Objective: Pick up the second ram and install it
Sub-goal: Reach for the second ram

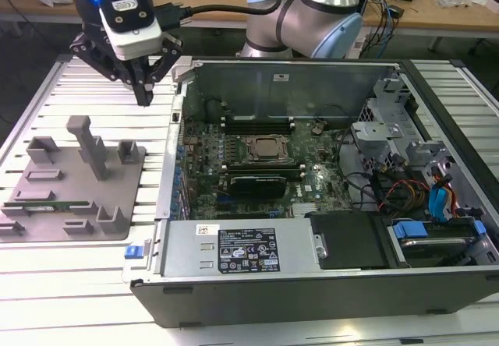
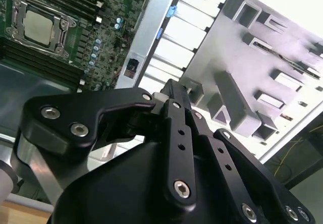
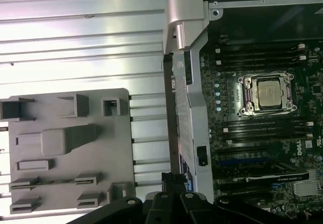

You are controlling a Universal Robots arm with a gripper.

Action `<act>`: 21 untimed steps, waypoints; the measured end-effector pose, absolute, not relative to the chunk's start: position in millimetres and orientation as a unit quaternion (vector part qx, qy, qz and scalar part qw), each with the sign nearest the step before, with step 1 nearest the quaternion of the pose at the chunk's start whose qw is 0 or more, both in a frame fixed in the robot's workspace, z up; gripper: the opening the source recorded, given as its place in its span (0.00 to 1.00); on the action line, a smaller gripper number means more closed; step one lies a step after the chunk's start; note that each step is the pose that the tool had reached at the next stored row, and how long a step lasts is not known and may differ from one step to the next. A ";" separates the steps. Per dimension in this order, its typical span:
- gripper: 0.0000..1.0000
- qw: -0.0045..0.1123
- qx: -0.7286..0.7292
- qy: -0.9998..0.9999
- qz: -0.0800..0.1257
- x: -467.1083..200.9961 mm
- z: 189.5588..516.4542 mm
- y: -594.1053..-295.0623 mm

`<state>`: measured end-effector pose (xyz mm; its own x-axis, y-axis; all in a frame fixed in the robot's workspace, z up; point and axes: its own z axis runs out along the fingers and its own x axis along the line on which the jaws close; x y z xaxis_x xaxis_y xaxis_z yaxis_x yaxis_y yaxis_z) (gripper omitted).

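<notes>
Gripper (image 1: 144, 95) closed, empty, above slatted table (image 1: 70, 284); second ram (image 1: 48, 204) lies in gray fixture (image 1: 74, 176); power-supply label (image 1: 248, 252) too small to read.

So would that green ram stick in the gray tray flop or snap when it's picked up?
Probably stiff, not floppy: the ram looks like a straight, flat board. Likely light, since it is so slim. It seems to sit on edge in the tray, showing only a narrow edge, so it may tilt or slip in a grip, and rough handling could damage it.
</notes>
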<state>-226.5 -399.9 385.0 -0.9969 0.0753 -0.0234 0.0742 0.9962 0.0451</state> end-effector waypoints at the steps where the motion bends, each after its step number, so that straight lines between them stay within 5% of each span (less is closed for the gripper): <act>1: 0.08 0.013 0.037 0.999 0.022 -227.9 384.8 -400.0; 21: 0.08 0.013 0.037 0.999 0.022 -262.4 380.5 -407.8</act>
